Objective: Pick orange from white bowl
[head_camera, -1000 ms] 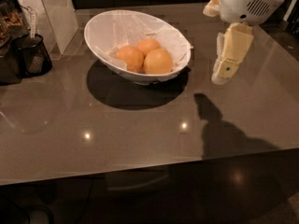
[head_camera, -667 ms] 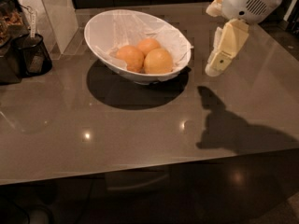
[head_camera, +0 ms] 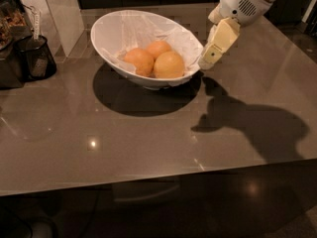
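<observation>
The white bowl (head_camera: 105,32) stands on the grey table, lined with crinkled white paper. Three round fruits lie in it. The orange (head_camera: 169,65) is the largest and palest, at the front right of the bowl. Two smaller, deeper-orange fruits (head_camera: 139,61) lie to its left and behind it. My gripper (head_camera: 206,63) hangs from the white arm at the upper right. It points down and to the left, its tip just outside the bowl's right rim, a little right of the orange. It holds nothing that I can see.
A black mesh holder (head_camera: 34,58) and dark containers stand at the left edge, with a pale upright panel (head_camera: 57,11) behind them. The table's front edge (head_camera: 148,182) runs across the lower view. The arm's shadow falls on the table at the right.
My gripper has moved left toward the bowl, from well to its right to just beside its right rim. The bowl and fruits have not moved.
</observation>
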